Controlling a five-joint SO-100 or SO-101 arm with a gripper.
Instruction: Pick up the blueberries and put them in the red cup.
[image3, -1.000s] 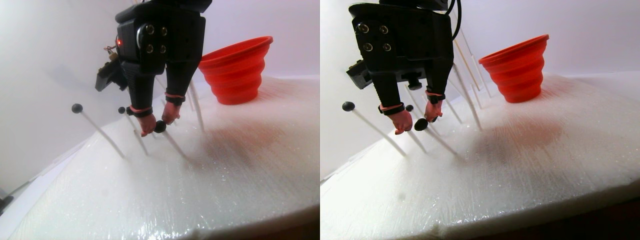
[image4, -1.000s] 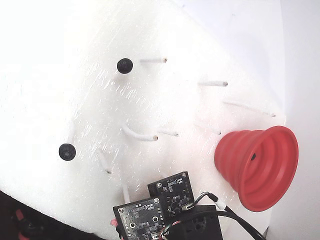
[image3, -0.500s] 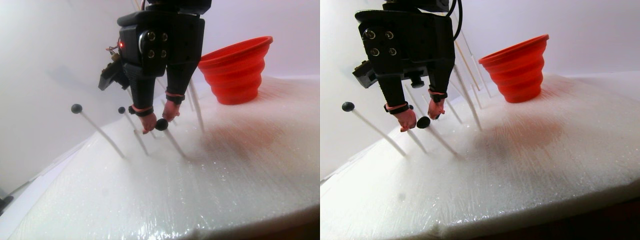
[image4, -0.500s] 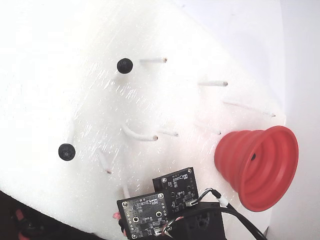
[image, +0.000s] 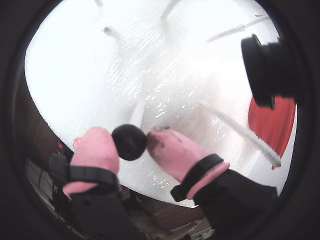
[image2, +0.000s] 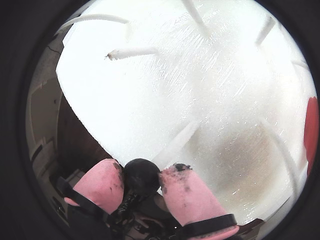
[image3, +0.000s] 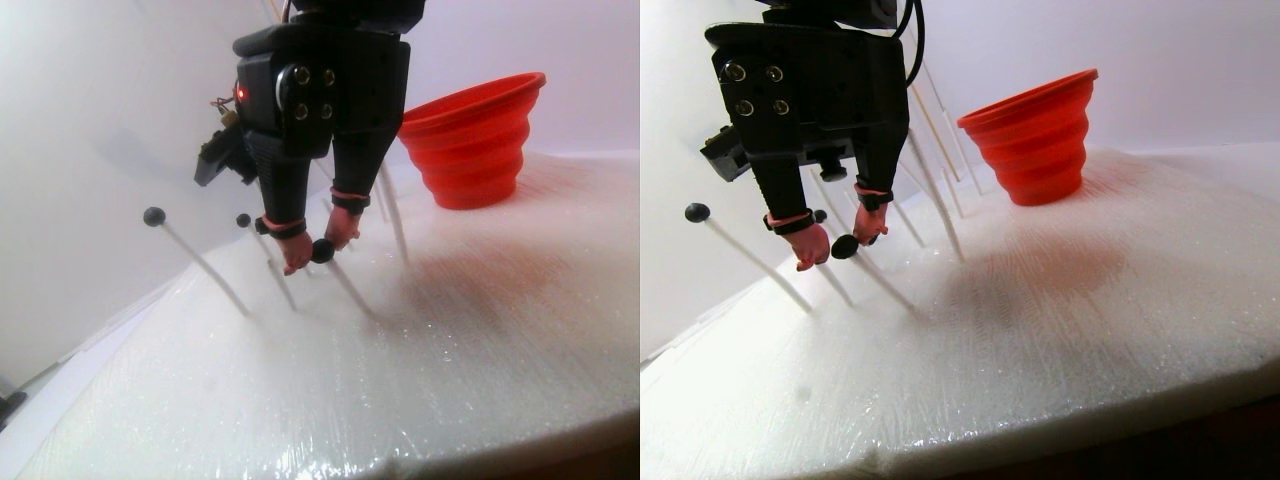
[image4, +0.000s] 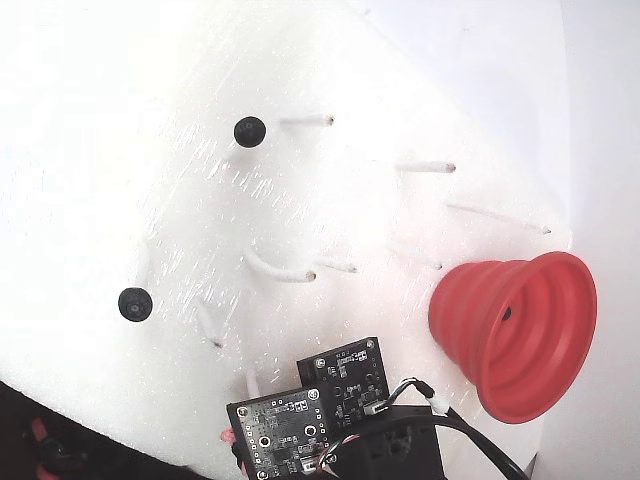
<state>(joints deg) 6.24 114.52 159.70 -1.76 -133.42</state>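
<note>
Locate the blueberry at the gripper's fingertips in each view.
A wrist view: blueberry low centre, between pink fingertips.
Another wrist view: bottom centre.
Stereo pair view: left of centre in each half, atop its peg.
Fixed view: hidden under the arm.
Shared landmark: red cup.

Two close wrist views, low side stereo, fixed overhead

Stereo pair view: the gripper (image3: 311, 252) hangs above the foam pad (image3: 400, 380), left of centre, with one blueberry (image3: 322, 250) between its fingertips at the top of a peg (image3: 350, 288). Two more blueberries (image3: 154, 216) (image3: 243, 220) sit on pegs to its left. The red cup (image3: 472, 140) stands on the pad behind and to the right, well apart from the gripper.
</note>
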